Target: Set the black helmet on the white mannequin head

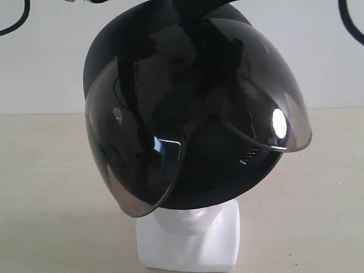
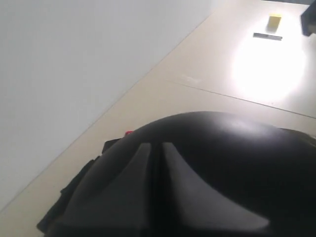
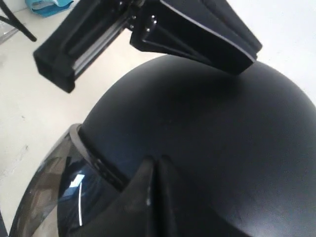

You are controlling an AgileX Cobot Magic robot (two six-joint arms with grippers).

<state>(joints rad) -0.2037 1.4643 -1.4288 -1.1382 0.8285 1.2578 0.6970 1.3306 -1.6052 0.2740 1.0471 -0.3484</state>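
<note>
The black helmet [image 1: 187, 114] sits tilted over the white mannequin head [image 1: 187, 222], whose chin and blocky neck base show beneath it. The smoky visor [image 1: 136, 165] hangs down at the front left. In the left wrist view my left gripper [image 2: 155, 145] is shut, its fingertips resting on the matte helmet shell [image 2: 232, 163]. My right gripper [image 3: 158, 160] is also shut, its tips against the helmet crown [image 3: 207, 143] just behind the visor edge [image 3: 59, 173]. The left gripper [image 3: 243, 61] also shows in the right wrist view, touching the crown from the opposite side.
A pale wall stands behind the beige table [image 1: 45, 187]. A yellow block [image 2: 274, 20] and a dark bar [image 2: 267, 35] lie far off on the table. A blue object [image 3: 47, 6] and a black stand leg [image 3: 17, 22] sit beyond the helmet. Cables [image 1: 17, 20] hang at the top corners.
</note>
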